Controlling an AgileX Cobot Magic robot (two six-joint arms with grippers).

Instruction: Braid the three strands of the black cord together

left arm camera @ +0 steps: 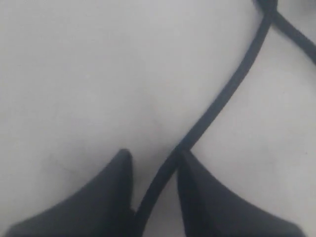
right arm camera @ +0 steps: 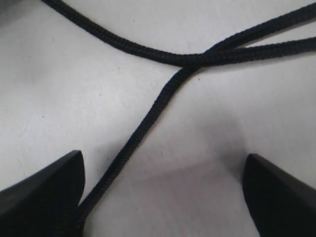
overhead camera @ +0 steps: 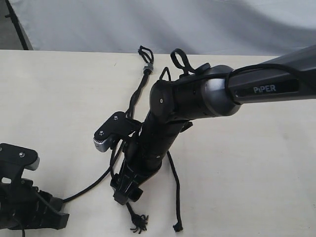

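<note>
We've got a pale cream table (overhead camera: 49,89) filling most of the shot, matte under even light (shadows look pretty soft). Up at 12 o'clock a smooth grey-white backdrop (overhead camera: 148,24) sits behind it, and a dark bar (overhead camera: 19,27) slants across at 11.

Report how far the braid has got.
Done: little. The strands show one crossing in front of the right end effector, which is open and holds nothing. In hand: one strand runs between the jaws of the open left end effector, unclamped. Left: nearly all the braiding. Below the band the ends lie loose and apart.
</note>
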